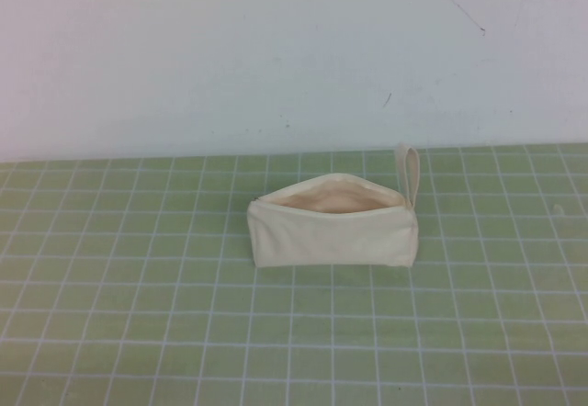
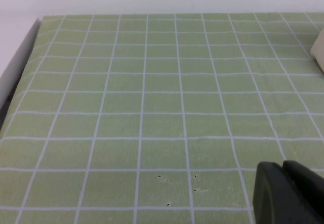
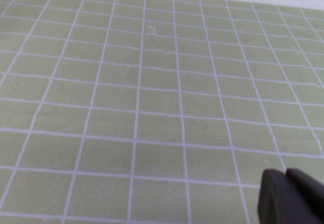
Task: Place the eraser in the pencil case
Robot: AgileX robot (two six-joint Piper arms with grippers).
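The cream pencil case (image 1: 333, 227) lies on the green grid mat at the middle of the table, its zip open and its pale beige lining showing. Its loop strap (image 1: 409, 172) sticks up at its right end. A corner of the case shows in the left wrist view (image 2: 318, 51). The eraser is not in any view. My left gripper (image 2: 282, 165) is shut and empty, over bare mat. My right gripper (image 3: 286, 172) is shut and empty, also over bare mat. Neither gripper shows in the high view.
The green grid mat (image 1: 138, 314) covers the table up to a white back wall (image 1: 276, 48). The mat's left edge and a grey border show in the left wrist view (image 2: 20, 67).
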